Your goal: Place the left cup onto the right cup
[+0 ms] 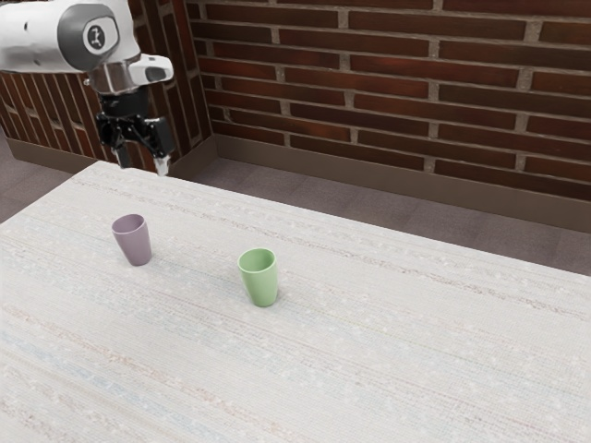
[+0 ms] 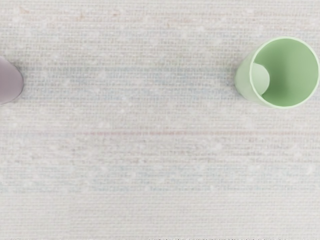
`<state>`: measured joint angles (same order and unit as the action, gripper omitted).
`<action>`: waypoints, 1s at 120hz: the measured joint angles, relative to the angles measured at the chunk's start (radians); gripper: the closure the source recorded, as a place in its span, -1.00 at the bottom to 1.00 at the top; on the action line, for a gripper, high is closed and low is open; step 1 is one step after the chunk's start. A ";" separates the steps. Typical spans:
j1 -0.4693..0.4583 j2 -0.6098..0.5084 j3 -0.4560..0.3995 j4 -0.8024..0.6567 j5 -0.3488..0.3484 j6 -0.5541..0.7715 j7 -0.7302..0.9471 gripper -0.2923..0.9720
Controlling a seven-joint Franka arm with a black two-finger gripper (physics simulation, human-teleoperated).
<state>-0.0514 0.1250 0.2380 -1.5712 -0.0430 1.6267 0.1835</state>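
Note:
A mauve cup [image 1: 132,238] stands upright on the table toward the exterior view's left. A green cup [image 1: 259,276] stands upright a short way to its right and nearer the front. My gripper [image 1: 142,163] hangs high above the table's far left corner, well above and behind the mauve cup, open with nothing between its fingers. From the wrist view I look straight down: the green cup [image 2: 282,71] shows its hollow inside, and an edge of the mauve cup [image 2: 9,80] shows at the opposite side.
The pale woven table top [image 1: 369,351] stretches wide in front and to the right of the cups. A red brick wall [image 1: 388,83] runs behind the table, with a strip of floor between.

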 joint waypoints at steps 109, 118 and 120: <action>0.147 0.257 0.003 0.015 -0.006 0.273 0.178 -0.54; 0.159 0.273 0.003 0.015 -0.013 0.292 0.188 -0.54; 0.161 0.276 0.003 0.015 -0.015 0.295 0.190 -0.54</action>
<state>0.1092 0.4010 0.2408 -1.5567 -0.0581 1.9216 0.3732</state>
